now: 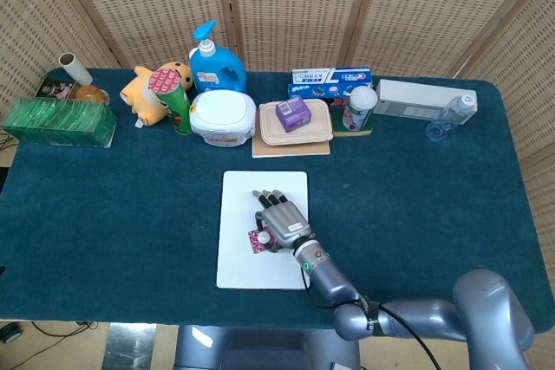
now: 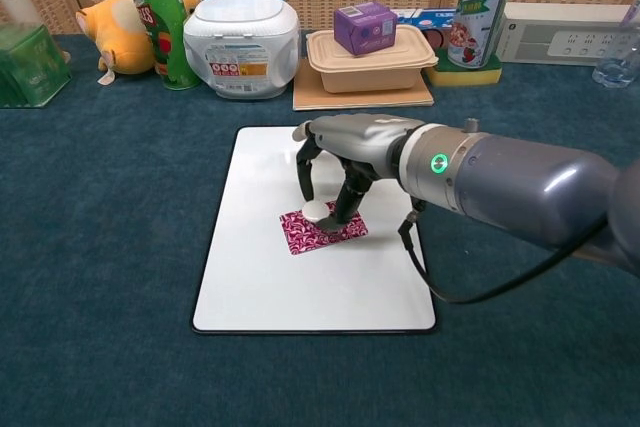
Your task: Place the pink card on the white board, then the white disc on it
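Note:
The white board point(image 2: 250, 287) point(image 1: 234, 262) lies flat at the table's middle. On it rests the pink patterned card point(image 2: 300, 233) point(image 1: 255, 244), partly covered by my right hand. My right hand point(image 2: 335, 162) point(image 1: 279, 221) hovers over the card and pinches the small white disc point(image 2: 316, 211) point(image 1: 264, 236) between thumb and a finger, the disc right at the card's surface. Whether the disc touches the card cannot be told. My left hand shows in neither view.
Along the back edge stand a green chip can point(image 2: 157, 17), a white tub point(image 2: 242, 32), a beige lunch box point(image 2: 370, 59) with a purple carton point(image 2: 364, 27), a cup point(image 2: 476, 17) and a white box point(image 2: 565, 35). A plush toy point(image 1: 154, 90) and green box point(image 1: 57, 121) sit far left.

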### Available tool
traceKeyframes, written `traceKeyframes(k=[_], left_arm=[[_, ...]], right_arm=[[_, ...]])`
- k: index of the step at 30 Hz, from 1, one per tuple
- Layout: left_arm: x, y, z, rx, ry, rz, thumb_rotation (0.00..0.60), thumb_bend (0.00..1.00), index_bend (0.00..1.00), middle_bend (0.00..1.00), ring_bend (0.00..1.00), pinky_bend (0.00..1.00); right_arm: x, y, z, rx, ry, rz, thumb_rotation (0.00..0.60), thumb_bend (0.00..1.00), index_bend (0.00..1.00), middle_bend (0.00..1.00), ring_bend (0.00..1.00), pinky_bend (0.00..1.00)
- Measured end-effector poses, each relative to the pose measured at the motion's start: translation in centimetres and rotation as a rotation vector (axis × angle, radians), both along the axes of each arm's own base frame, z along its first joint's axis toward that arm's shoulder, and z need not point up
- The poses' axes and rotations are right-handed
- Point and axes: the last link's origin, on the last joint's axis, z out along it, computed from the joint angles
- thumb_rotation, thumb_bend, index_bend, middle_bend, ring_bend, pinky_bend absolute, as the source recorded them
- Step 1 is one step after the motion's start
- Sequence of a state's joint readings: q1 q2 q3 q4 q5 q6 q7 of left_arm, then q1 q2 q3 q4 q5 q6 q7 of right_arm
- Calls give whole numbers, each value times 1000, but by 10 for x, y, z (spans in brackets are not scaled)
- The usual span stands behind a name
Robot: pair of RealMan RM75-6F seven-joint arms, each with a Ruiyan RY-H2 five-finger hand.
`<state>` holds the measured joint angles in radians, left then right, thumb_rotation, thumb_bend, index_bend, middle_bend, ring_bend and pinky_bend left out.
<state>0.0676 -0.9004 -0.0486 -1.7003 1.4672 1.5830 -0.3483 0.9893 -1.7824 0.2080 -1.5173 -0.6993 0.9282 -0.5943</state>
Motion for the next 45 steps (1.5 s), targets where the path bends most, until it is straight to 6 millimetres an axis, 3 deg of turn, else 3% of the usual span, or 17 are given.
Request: traceKeyframes(k=[7, 19, 24, 31, 39, 45], left_arm=[[-3, 1, 2, 1, -4, 2, 600, 0, 0, 0, 0, 0], [-5, -1, 4, 7, -10, 1, 600, 0, 0, 0, 0, 0], [-5, -1, 5, 12, -12, 0, 600, 0, 0, 0, 0, 0], [-5, -1, 5, 8, -9, -3, 600, 0, 0, 0, 0, 0], [-5, -2, 5, 10, -8, -4, 600, 0, 0, 0, 0, 0], [-6, -3, 6, 13, -12, -3, 600, 0, 0, 0, 0, 0]], right_arm=[[-5, -11, -1, -23, 5, -70, 600, 346, 550, 40, 0, 0], [1, -2, -9, 2, -1, -51, 600, 346, 554, 40, 0, 0], [0, -2, -7, 8, 0, -56, 600, 347, 468, 23, 0, 0], [-1, -1, -1, 24, 1, -51, 600, 348, 343, 1, 0, 0], [-1, 0, 6, 29, 0, -44, 600, 348, 331, 0, 0, 0], [-3, 2, 26, 10, -3, -3, 600, 296, 319, 41, 1, 1]])
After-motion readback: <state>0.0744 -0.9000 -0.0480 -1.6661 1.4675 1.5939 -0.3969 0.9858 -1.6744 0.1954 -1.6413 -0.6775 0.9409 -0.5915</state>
